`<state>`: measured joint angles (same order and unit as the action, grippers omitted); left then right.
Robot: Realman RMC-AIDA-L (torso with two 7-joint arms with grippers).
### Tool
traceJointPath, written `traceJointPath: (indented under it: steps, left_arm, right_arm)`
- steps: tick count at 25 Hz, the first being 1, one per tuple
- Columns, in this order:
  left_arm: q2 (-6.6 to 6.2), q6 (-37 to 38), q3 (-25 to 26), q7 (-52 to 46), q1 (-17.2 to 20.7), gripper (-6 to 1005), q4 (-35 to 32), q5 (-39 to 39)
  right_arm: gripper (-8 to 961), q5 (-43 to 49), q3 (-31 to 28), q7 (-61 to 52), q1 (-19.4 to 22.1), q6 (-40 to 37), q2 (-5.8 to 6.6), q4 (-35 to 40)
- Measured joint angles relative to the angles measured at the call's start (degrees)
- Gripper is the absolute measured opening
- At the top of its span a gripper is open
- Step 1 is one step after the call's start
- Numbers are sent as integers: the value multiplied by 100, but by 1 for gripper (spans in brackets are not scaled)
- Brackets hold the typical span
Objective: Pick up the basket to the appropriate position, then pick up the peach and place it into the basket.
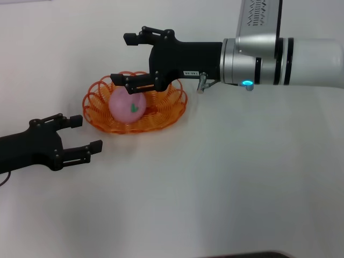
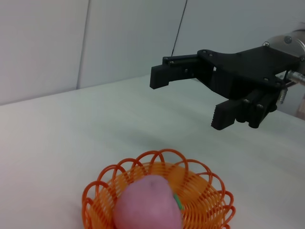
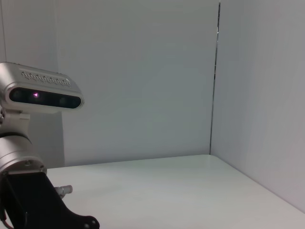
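Observation:
The orange basket (image 1: pixel 166 115) sits on the white table, left of centre in the head view. The pink peach (image 1: pixel 127 105) with a green leaf mark lies inside it. My right gripper (image 1: pixel 121 58) is open and empty, raised above the basket's far side. My left gripper (image 1: pixel 85 133) is open and empty, low over the table to the basket's left, apart from it. The left wrist view shows the basket (image 2: pixel 205 191) with the peach (image 2: pixel 147 205) in it and the right gripper (image 2: pixel 190 98) hovering beyond.
The white table (image 1: pixel 226 183) stretches out in front and to the right of the basket. The right wrist view shows the left arm's wrist camera (image 3: pixel 43 93) and grey walls.

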<state>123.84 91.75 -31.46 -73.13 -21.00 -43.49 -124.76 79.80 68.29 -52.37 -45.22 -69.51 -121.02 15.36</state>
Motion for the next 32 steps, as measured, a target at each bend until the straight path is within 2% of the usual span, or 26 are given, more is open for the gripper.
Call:
traceJointPath:
  steps: [5,10,13,18,19,20,26,32]
  left_arm:
    - [0,0,-1,0,6,842,0,9]
    - [0,1,10,0,8,842,-2,33]
    - [0,1,26,2,14,842,-3,36]
    - [-7,0,38,3,14,842,-3,37]
    - [-8,0,40,3,12,842,-2,37]
    - [-8,0,42,3,9,842,-2,37]
    - [-9,0,44,1,-7,842,-2,11]
    - [-9,0,44,0,-6,842,-2,17]
  right_arm:
    - [954,0,0,-28,26,-43,1,0]
    - [953,48,-1,-177,279,-256,84,162]
    - [953,252,-3,-512,667,-442,147,636]
    - [951,960,-30,-1480,1656,-789,173,2192]
    - [951,1289,-61,-1864,1933,-965,192,2721]
    - [951,1465,-75,-2073,2047,-1051,209,2953]
    - [950,2247,-274,-2910,2270,-1331,262,3565]
    - [945,2482,-584,-2989,2280,-1507,242,3654]
